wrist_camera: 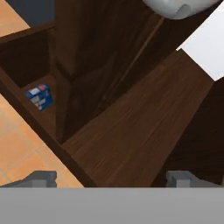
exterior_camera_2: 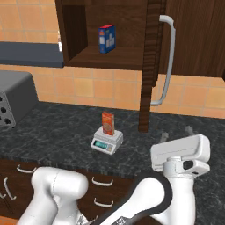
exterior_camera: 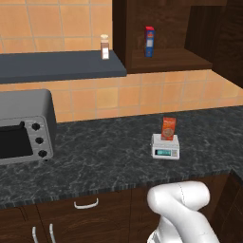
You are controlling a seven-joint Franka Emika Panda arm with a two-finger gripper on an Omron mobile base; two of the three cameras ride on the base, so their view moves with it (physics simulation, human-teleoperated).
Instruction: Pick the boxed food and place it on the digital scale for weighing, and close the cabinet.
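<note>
With the box [exterior_camera_2: 107, 123] standing upright on the scale [exterior_camera_2: 107, 141] mid-counter, away from its edges, I hold the gripper [exterior_camera_2: 176, 133] empty, fingers spread wide, raised below the open cabinet door [exterior_camera_2: 151, 66], presumably to swing it shut.

the boxed food [exterior_camera: 168, 128], a small orange-red carton with a round brownish picture on its front, stands upright on the flat top of the digital scale [exterior_camera: 165, 151]. the scale is a low white-grey box with a greenish display on its front, sitting on dark speckled stone. above it the dark brown wooden cabinet [exterior_camera_2: 105, 33] is open, its door [exterior_camera_2: 148, 66] swung out edge-on, with a long silver bar handle [exterior_camera_2: 165, 61].
</note>
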